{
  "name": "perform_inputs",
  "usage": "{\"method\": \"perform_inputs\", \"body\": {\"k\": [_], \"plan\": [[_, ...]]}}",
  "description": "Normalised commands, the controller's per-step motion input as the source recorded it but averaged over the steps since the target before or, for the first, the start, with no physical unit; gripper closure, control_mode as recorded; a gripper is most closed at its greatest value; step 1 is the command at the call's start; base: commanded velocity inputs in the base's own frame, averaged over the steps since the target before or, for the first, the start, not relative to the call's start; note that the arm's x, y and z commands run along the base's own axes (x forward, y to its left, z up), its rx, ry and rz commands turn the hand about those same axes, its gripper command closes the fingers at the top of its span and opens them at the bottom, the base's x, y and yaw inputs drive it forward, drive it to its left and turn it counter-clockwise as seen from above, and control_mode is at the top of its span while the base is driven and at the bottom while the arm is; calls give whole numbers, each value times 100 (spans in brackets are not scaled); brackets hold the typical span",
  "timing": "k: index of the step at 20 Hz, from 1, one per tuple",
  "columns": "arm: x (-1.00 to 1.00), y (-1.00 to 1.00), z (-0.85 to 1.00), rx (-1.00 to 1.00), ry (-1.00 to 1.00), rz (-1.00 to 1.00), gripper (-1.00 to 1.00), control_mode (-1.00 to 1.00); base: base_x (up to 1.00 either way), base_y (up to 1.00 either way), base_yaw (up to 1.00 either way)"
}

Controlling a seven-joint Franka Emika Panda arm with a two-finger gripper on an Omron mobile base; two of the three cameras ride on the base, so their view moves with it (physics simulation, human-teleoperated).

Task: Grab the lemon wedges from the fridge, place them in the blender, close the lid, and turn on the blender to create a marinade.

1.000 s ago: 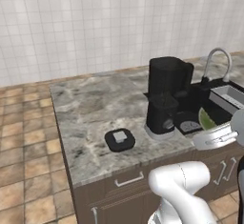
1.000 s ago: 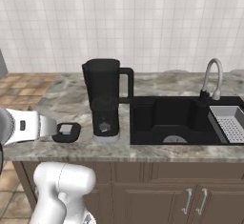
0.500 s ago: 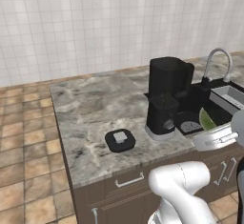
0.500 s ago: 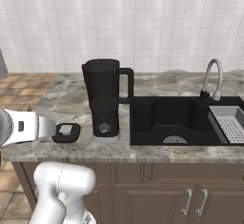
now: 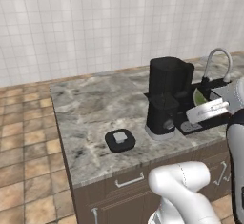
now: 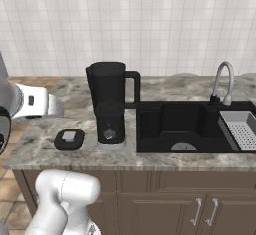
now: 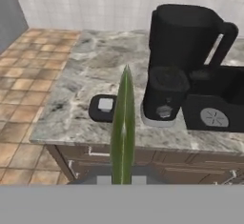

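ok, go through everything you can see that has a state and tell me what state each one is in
blender: upright on the counter, jar open on top, no lid on it.
lid: off, lying flat on the counter beside the blender base, cap up.
lemon wedge: held in the pincer, sticking up between its tips.
pincer: shut on the wedge.
faucet: no water running.
cabinet doors: shut.

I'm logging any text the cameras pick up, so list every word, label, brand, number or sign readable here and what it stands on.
There is no readable text.
The blender has a round knob on its base, with no legible marks.
The lid has a plain grey cap with no print.
The counter, the wall tiles and the sink carry no writing.
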Motion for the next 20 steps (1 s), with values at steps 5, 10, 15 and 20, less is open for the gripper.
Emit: {"method": "perform_inputs", "body": {"k": [5,10,15,20], "plan": [[72,0,81,0,37,0,100,-100,0,0,0],[58,-8,46,0,33,0,100,-100,0,0,0],[8,0,-6,0,1,1,100,-100,0,0,0],[62,-6,-41,-4,0,0,100,-100,0,0,0]]}}
